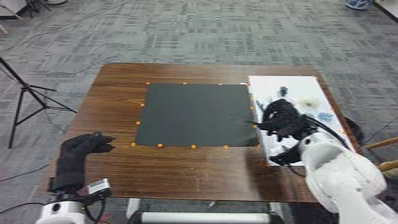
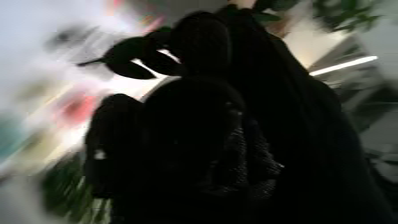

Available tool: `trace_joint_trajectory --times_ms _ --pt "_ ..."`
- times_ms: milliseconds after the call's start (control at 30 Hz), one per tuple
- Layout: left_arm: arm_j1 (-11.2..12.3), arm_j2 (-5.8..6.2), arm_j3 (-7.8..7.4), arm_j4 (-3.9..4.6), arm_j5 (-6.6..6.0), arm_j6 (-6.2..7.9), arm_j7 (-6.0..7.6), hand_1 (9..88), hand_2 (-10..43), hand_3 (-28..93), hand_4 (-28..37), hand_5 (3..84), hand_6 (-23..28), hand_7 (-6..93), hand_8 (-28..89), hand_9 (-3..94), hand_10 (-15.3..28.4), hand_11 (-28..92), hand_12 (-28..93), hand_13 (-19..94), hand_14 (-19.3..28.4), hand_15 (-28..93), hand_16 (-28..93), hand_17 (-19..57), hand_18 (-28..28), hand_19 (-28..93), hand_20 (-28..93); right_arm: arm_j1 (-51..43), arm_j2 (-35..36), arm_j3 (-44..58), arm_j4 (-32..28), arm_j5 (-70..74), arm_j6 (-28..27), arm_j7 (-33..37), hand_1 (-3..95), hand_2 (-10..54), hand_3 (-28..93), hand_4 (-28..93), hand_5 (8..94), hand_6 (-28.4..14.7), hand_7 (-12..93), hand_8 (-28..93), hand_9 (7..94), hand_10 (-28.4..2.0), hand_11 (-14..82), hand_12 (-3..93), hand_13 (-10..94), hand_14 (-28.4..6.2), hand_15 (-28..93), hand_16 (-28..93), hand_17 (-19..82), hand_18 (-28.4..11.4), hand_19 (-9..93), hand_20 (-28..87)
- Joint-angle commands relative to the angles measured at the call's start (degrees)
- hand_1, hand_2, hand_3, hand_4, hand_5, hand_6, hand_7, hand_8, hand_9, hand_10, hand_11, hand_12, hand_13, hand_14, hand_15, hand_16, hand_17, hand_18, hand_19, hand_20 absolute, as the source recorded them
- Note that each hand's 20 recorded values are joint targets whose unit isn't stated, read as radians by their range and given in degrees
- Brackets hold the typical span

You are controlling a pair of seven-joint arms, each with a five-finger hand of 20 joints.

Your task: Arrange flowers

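Two hands we list: right hand (image 1: 282,120) beside leaves (image 2: 131,59), table's (image 1: 120,100) three o'clock, hold we cannot tell; left hand (image 1: 82,147), eight o'clock, closed.

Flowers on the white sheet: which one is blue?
The blue flower lies right of the right hand, nearer the robot than the cream flower.

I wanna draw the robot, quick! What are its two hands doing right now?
Left hand: closed, holding nothing.
Right hand: can't tell; leaves are right by it, maybe held.
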Motion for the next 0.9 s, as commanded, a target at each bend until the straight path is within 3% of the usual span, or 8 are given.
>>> trace_joint_trajectory --times_ms 33,100,233,300,367,467,733,900 --pt "0.07 7.15 -3.85 4.21 -4.05 6.22 0.48 23.1 11.5 65 -27.8 67.0 3.6 32.2 -9 65.0 15.9 35 23 49 20.5 43 3 9.1 16.7 37 34 17.42 -5.43 -10.48 7.36 22.46 -7.29 6.75 64.7 -9.5 55 2 61.5 -4.8 46 26 91.5 -10.3 20.8 46.7 94 1.3 56 24 72 -4.5 82 47" --pt "-0.59 8.57 -3.82 4.79 -4.73 8.17 1.02 21.8 16.2 62 -28.2 67.9 4.1 27.9 -7 65.1 15.9 32 21 48 20.3 39 2 8.8 16.9 35 32 20.14 -6.36 -12.98 8.77 23.82 -7.59 7.28 64.7 -9.5 55 2 61.6 -4.8 46 26 91.5 -10.3 20.8 46.6 94 1.3 56 24 73 -4.6 82 47" --pt "-2.36 9.94 -2.67 5.49 -5.86 11.23 1.20 22.9 24.8 57 -28.3 69.5 3.3 24.4 -6 66.0 16.0 29 19 47 19.4 34 2 8.3 15.7 29 29 25.39 -10.77 -15.83 13.90 30.38 -6.76 11.39 64.7 -9.5 55 1 61.6 -4.9 47 25 91.6 -10.4 20.9 46.4 94 1.3 56 24 73 -4.4 82 47" --pt "-2.75 9.82 -2.35 5.46 -5.71 10.57 0.54 23.3 28.2 57 -28.3 70.1 2.9 24.0 -6 66.5 15.9 28 19 46 19.0 33 2 8.2 15.4 28 28 27.08 -13.17 -16.53 16.73 34.54 -5.22 14.34 64.8 -9.5 55 2 61.7 -5.0 47 25 91.7 -10.4 20.9 46.3 94 1.4 56 24 73 -4.3 82 47" --pt "-3.16 9.68 -2.02 5.45 -4.56 9.62 -0.72 23.9 29.4 57 -28.3 70.7 2.5 23.9 -6 67.4 15.9 28 19 47 19.2 33 2 8.2 15.3 28 28 28.28 -15.12 -17.61 19.21 35.61 -3.52 15.91 65.0 -9.5 55 2 61.8 -5.0 47 25 91.7 -10.5 21.1 46.1 94 1.4 56 24 73 -4.2 82 47" --pt "-2.93 9.39 -1.81 5.19 -4.31 8.50 -1.19 23.1 30.2 59 -28.3 71.1 2.3 23.8 -6 67.5 15.8 27 19 47 19.2 35 3 7.9 15.3 28 28 29.68 -18.22 -18.74 22.51 37.53 -0.99 18.02 65.2 -9.5 55 2 61.7 -5.1 48 24 91.8 -10.6 21.3 45.8 94 1.3 56 23 73 -4.4 83 47" --pt "-3.11 9.06 -1.38 4.19 -4.95 6.99 -2.49 23.4 28.6 62 -28.3 70.5 2.4 23.8 -6 66.9 15.6 28 19 48 19.6 38 3 7.0 15.7 29 29 31.99 -25.47 -20.91 30.68 37.50 3.99 21.20 65.8 -9.5 54 1 61.8 -5.0 48 23 92.2 -10.9 20.3 44.3 94 1.1 57 23 73 -4.7 83 46" --pt "-1.98 8.95 -2.39 3.06 -4.48 6.04 -3.57 23.7 27.6 63 -28.3 70.3 2.5 22.9 -6 66.6 15.6 28 19 48 20.0 39 3 6.5 15.9 30 30 32.14 -27.23 -23.34 33.22 34.15 6.27 21.20 66.0 -9.5 54 0 62.0 -4.9 49 22 92.7 -11.1 19.4 42.8 94 1.0 57 23 74 -5.1 83 46"
